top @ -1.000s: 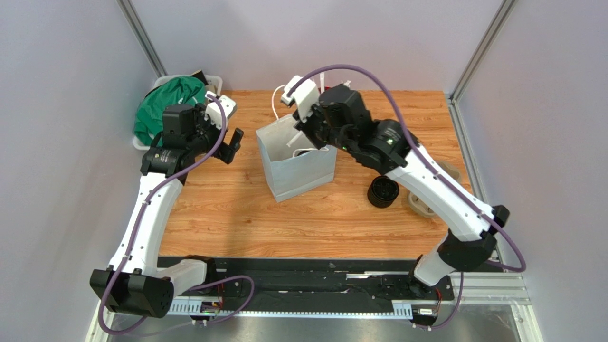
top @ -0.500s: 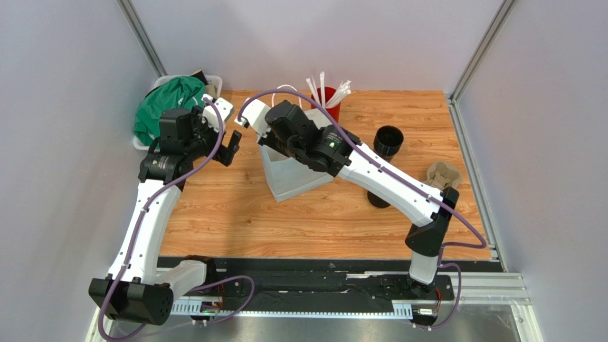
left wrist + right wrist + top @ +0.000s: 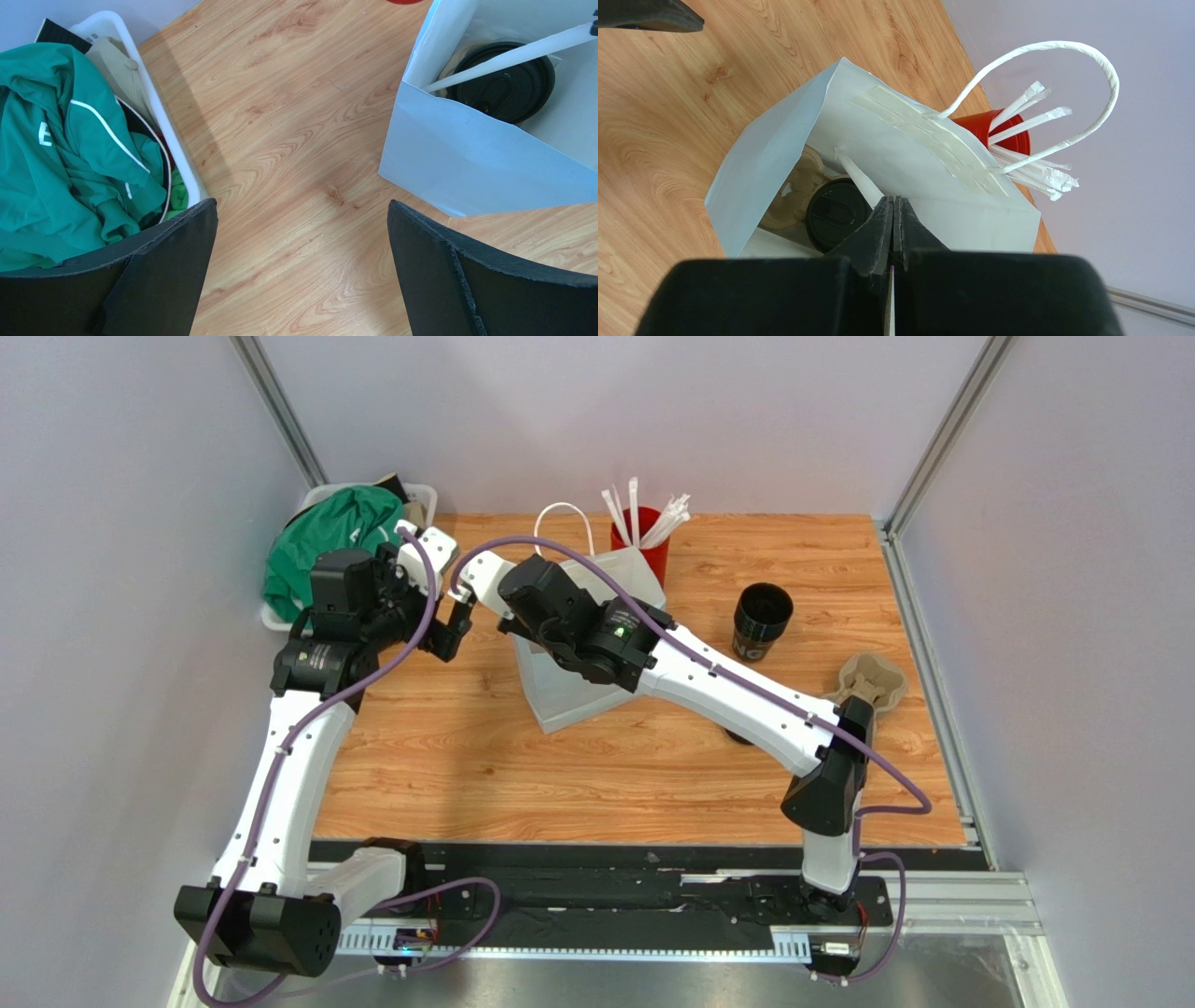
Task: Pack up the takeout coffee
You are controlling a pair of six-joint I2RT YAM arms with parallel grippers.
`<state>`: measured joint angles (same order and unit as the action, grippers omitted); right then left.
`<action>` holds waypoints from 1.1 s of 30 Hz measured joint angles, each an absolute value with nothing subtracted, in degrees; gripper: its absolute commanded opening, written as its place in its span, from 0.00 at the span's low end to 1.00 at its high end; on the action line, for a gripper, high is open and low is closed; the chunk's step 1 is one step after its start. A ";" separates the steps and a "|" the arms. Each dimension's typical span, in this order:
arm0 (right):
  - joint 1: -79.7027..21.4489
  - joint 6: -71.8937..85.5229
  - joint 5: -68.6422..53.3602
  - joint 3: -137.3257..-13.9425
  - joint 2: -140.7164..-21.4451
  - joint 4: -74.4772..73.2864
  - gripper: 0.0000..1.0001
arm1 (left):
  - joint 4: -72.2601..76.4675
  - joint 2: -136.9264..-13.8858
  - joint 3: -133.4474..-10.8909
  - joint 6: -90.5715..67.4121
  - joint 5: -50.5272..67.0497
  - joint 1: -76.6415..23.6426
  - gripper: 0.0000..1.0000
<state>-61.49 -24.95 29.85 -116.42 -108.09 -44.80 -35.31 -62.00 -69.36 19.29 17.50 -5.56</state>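
Note:
A white paper bag (image 3: 589,679) stands mid-table. Inside it a black lidded coffee cup (image 3: 836,213) sits in a brown pulp carrier (image 3: 788,201); the cup also shows in the left wrist view (image 3: 502,80). A second black cup (image 3: 762,620) stands on the table right of the bag. A third dark cup is mostly hidden under my right arm. My right gripper (image 3: 892,199) is shut on a wrapped white straw (image 3: 859,176), above the bag's left side (image 3: 508,605). My left gripper (image 3: 452,623) is open and empty over bare wood (image 3: 302,203) left of the bag.
A red cup of white straws (image 3: 638,532) stands behind the bag. A second pulp carrier (image 3: 870,679) lies at the right edge. A white bin of green cloth (image 3: 337,532) sits at the back left, close to my left gripper.
My right arm has swung left from over the bag's back edge to its left side, uncovering the red cup and the right-hand black cup. The left arm has barely moved.

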 measured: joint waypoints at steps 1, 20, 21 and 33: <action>-61.49 -24.97 29.87 -116.40 -108.12 -44.73 0.00 | -35.33 -61.95 -69.36 19.27 17.50 -5.54 0.99; -62.19 -24.23 29.69 -113.34 -108.79 -43.79 0.50 | -35.38 -61.21 -68.93 19.14 17.87 -4.73 0.99; -62.24 -24.14 29.36 -113.56 -108.79 -43.94 0.55 | -35.35 -61.21 -68.93 19.11 17.91 -4.73 0.99; -62.87 -23.51 26.39 -118.87 -107.22 -46.15 0.77 | -35.33 -61.17 -68.93 18.39 18.15 -4.43 0.99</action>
<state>-62.87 -23.51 26.39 -118.87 -107.22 -46.15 -35.33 -61.17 -68.93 18.39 18.15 -4.43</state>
